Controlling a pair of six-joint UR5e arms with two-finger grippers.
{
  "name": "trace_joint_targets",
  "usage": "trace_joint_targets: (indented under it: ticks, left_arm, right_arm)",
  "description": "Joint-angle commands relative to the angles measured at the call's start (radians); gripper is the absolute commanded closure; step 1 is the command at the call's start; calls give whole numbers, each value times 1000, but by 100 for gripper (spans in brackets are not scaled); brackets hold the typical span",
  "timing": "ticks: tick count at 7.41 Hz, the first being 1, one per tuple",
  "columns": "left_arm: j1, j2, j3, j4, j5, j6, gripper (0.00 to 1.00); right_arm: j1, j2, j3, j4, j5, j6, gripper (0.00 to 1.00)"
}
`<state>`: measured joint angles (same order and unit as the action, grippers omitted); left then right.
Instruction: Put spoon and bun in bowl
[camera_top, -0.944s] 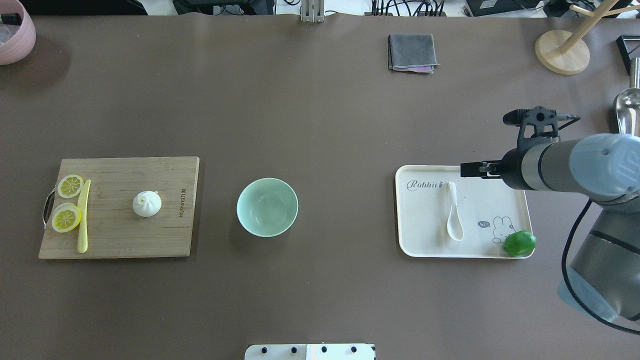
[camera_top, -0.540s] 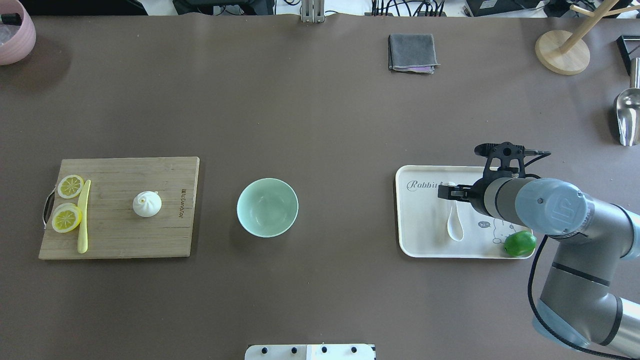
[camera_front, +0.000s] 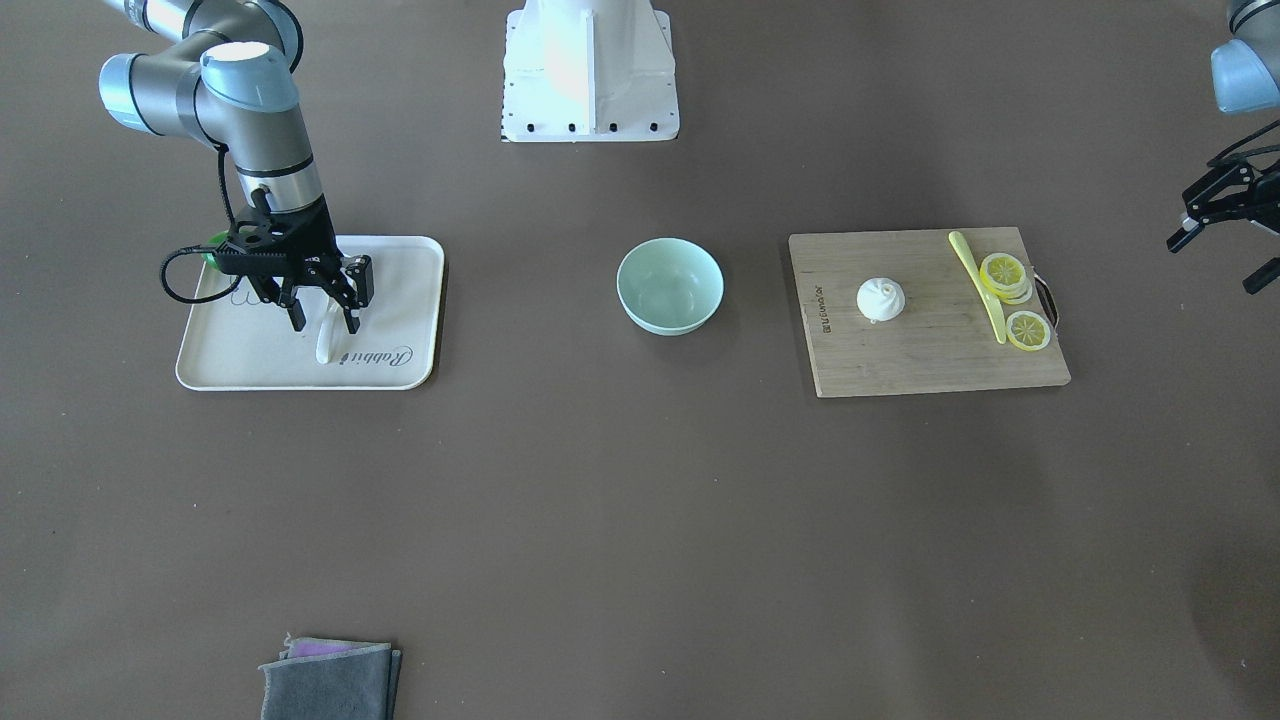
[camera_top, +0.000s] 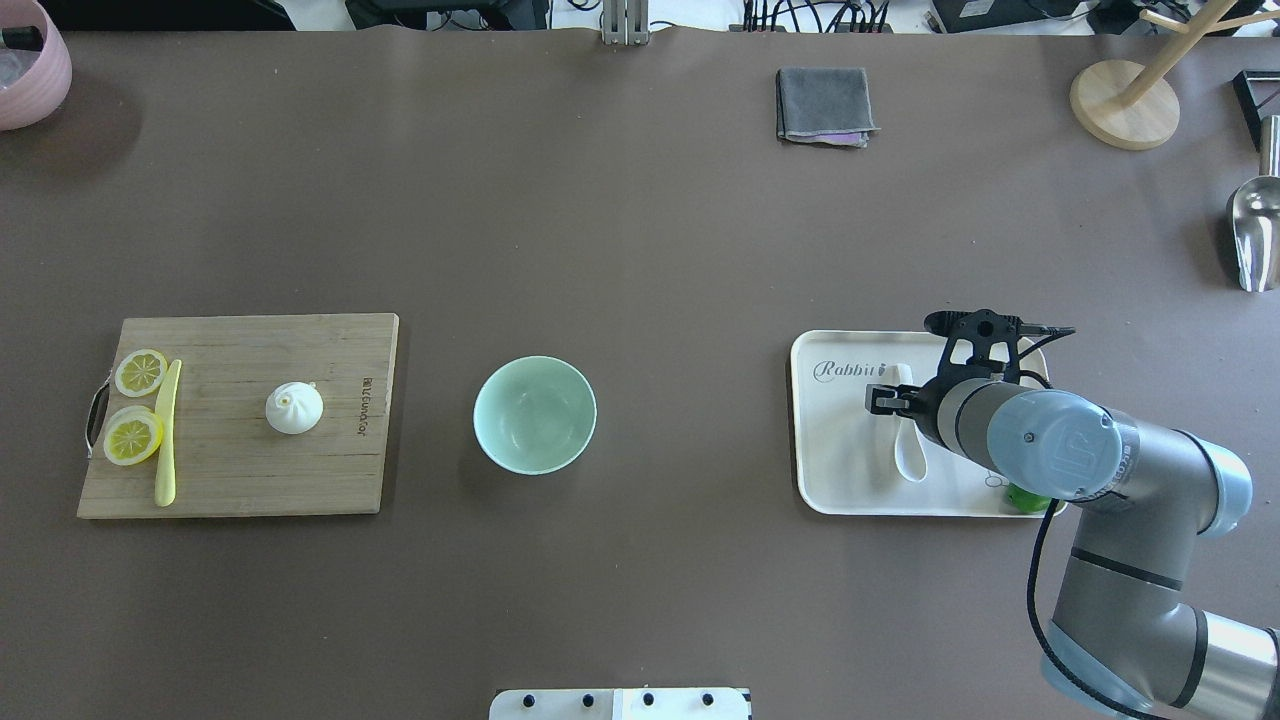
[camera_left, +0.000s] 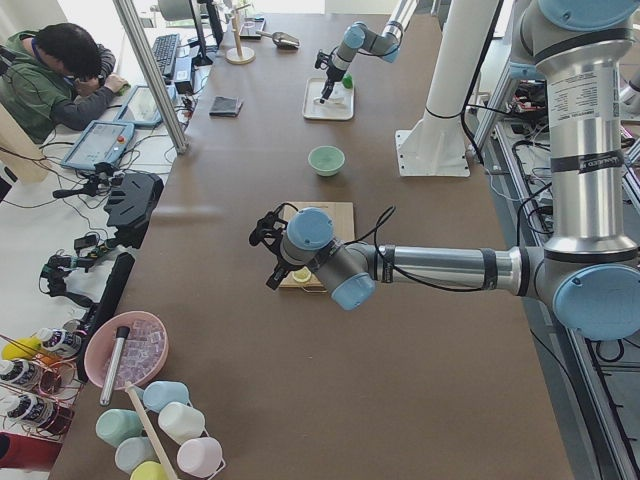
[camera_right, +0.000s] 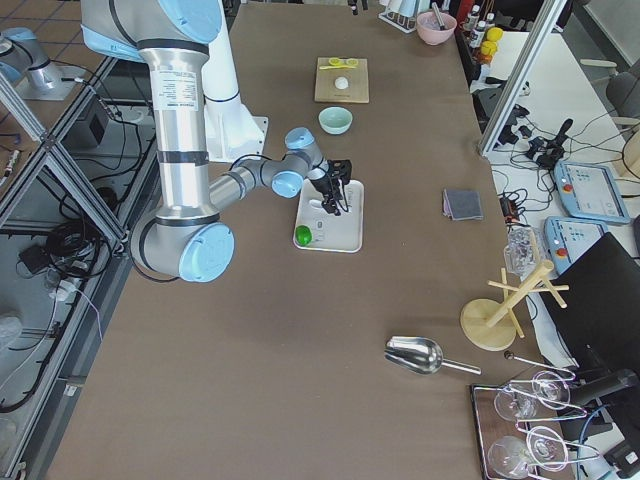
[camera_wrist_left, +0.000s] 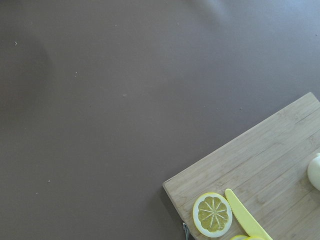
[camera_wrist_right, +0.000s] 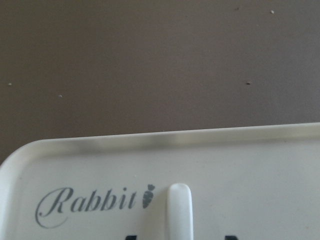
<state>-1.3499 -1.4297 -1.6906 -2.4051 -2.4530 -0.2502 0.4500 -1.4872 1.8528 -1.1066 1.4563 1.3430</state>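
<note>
Left gripper (camera_front: 1215, 262) hangs empty with its fingers spread, beyond the cutting board (camera_top: 230, 470) to the left of the bowl (camera_top: 535, 414), where the bun (camera_top: 294, 408) sits on the wood near the lemon slices (camera_top: 134, 437). Right of the bowl, well apart from it, the spoon (camera_top: 910, 460) lies on a cream tray (camera_top: 850, 470), and the right gripper (camera_front: 325, 326) stands low over its handle, closing, one finger either side.

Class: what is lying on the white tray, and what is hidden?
A white spoon lies on the tray, its handle straddled by the closing right gripper. A green lime sits in one corner; from overhead the arm covers most of it.
</note>
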Motion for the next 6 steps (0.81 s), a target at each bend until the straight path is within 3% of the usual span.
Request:
trace_joint_targets:
  ticks: [1, 2, 4, 6]
  left_arm:
    - [0, 0, 0, 0, 2, 0, 2]
    - [0, 0, 2, 0, 5, 0, 2]
    - [0, 0, 2, 0, 6, 0, 2]
    - [2, 0, 2, 0, 5, -1, 2]
  right_arm:
    - [-2, 8, 0, -1, -2, 2, 82]
    - [-2, 12, 0, -1, -2, 1, 100]
    - [-4, 69, 9, -16, 1, 2, 100]
    - [-10, 320, 8, -334, 1, 164, 100]
